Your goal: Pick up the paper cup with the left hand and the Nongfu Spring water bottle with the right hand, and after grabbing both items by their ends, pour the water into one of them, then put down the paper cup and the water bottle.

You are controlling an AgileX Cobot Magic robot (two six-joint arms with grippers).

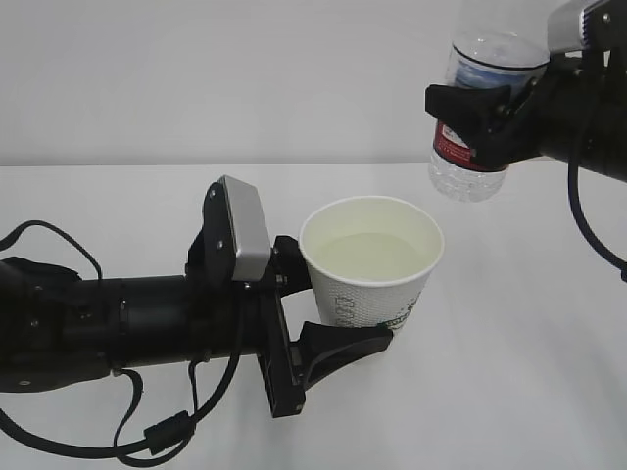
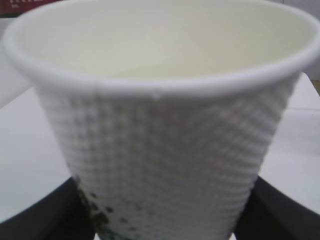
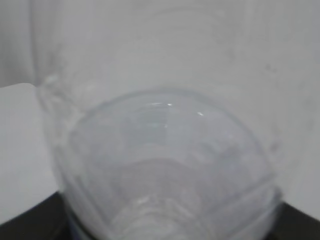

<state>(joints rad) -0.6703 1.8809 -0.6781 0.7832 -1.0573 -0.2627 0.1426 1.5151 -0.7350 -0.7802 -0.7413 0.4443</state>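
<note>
Left hand [image 1: 338,323], fingers clamped on the lower wall of the upright paper cup [image 1: 370,266] holding water [image 1: 367,257]. Right hand [image 1: 487,116] grips the near-upright Nongfu Spring water bottle [image 1: 477,127], raised above and right of the cup; both must descend to the table [image 1: 509,392].

Exterior view looking slightly down across the white table [image 1: 118,196], left wrist view pressed close to the paper cup [image 2: 165,150] seen at six o'clock outside, right wrist view tight against the Nongfu Spring water bottle [image 3: 165,170] seen at one o'clock outside

From my station the light was soft, even and bright, with faint shadows on the white table [image 1: 509,294]. Both wrist views were blurred; the paper cup [image 2: 160,150] and bottle [image 3: 165,170] sat too close to focus.
</note>
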